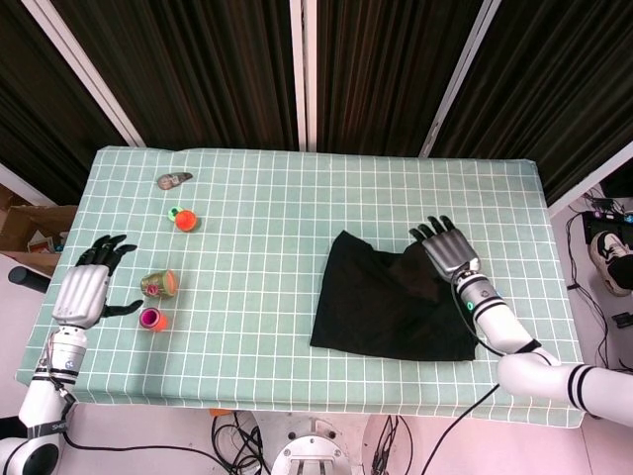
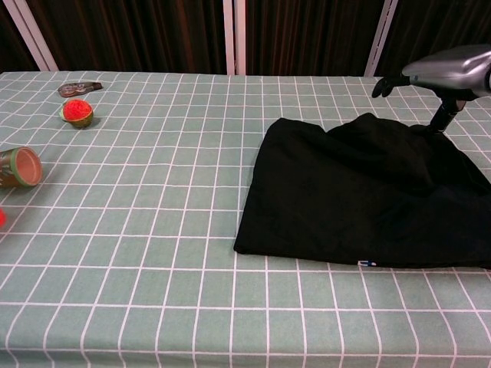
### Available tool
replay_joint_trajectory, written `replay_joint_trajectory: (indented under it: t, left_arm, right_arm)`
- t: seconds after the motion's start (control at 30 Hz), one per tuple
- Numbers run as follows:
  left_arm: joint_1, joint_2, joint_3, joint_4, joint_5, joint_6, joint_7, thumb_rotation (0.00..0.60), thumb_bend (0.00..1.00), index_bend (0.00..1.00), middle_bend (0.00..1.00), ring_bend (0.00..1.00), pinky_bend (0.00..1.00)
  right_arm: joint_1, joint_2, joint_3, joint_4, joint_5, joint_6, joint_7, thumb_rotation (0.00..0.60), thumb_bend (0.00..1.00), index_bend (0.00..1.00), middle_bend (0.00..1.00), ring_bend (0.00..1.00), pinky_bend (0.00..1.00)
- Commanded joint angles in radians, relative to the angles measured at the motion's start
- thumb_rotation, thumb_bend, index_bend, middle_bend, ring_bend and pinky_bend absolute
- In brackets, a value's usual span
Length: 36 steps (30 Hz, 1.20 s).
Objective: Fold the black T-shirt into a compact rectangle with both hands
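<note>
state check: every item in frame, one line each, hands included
black T-shirt: folded, lying flat on the table, top edge bunched.
right hand: fingers spread, over the shirt's upper right corner, holding nothing.
left hand: fingers apart, empty, left of the small items.
green cup with orange inside: on its side.
pink-and-orange cup: mouth showing.
orange-red round piece: resting on the table.
grey flat object: lying flat.
</note>
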Motion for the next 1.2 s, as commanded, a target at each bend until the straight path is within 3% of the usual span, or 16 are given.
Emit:
replay_joint_trajectory:
  t: [0.03, 0.2, 0.4, 0.67, 0.83, 0.93, 1.1, 1.2]
  left_arm:
    - [0.000, -0.001, -0.002, 0.001, -0.002, -0.004, -0.001, 0.600, 0.10, 0.19, 0.08, 0.04, 0.17]
    - [0.000, 0.000, -0.005, 0.000, -0.008, -0.009, 0.002, 0.600, 0.10, 0.19, 0.08, 0.04, 0.17]
    - [0.001, 0.001, -0.008, 0.000, -0.010, -0.012, 0.002, 0.600, 0.10, 0.19, 0.08, 0.04, 0.17]
    - [-0.003, 0.000, -0.011, 0.008, -0.007, -0.022, -0.004, 0.600, 0.10, 0.19, 0.08, 0.04, 0.17]
    - [-0.009, 0.000, -0.011, 0.009, 0.002, -0.031, 0.001, 0.600, 0.10, 0.19, 0.08, 0.04, 0.17]
    - [-0.013, -0.002, -0.008, 0.009, 0.007, -0.037, 0.010, 0.600, 0.10, 0.19, 0.08, 0.04, 0.17]
    - [-0.027, -0.015, 0.001, 0.017, 0.017, -0.056, 0.039, 0.600, 0.10, 0.19, 0.08, 0.04, 0.17]
    - [-0.043, -0.029, 0.014, 0.031, 0.033, -0.079, 0.075, 0.600, 0.10, 0.19, 0.08, 0.04, 0.17]
  right_arm:
    - [0.028, -0.043, -0.013, 0.062, 0.028, -0.048, -0.001, 0.600, 0.39, 0.21, 0.17, 0.00, 0.09]
    - [0.032, -0.084, -0.018, 0.121, -0.006, -0.069, 0.038, 0.600, 0.39, 0.29, 0.19, 0.02, 0.09]
    - [0.006, -0.092, -0.019, 0.152, -0.058, -0.024, 0.084, 0.600, 0.39, 0.50, 0.25, 0.05, 0.11]
    - [-0.051, 0.046, -0.012, -0.005, -0.082, 0.072, 0.109, 0.600, 0.42, 0.58, 0.28, 0.06, 0.12]
    - [-0.054, 0.171, -0.029, -0.120, 0.049, 0.091, 0.018, 0.600, 0.42, 0.59, 0.28, 0.06, 0.12]
    - [-0.036, 0.199, -0.046, -0.141, 0.153, 0.103, -0.056, 0.600, 0.43, 0.59, 0.28, 0.06, 0.11]
    - [-0.001, 0.158, -0.076, -0.084, 0.298, 0.107, -0.153, 0.600, 0.43, 0.58, 0.27, 0.06, 0.09]
    - [0.015, 0.100, -0.088, -0.019, 0.345, 0.077, -0.177, 0.600, 0.42, 0.51, 0.24, 0.06, 0.07]
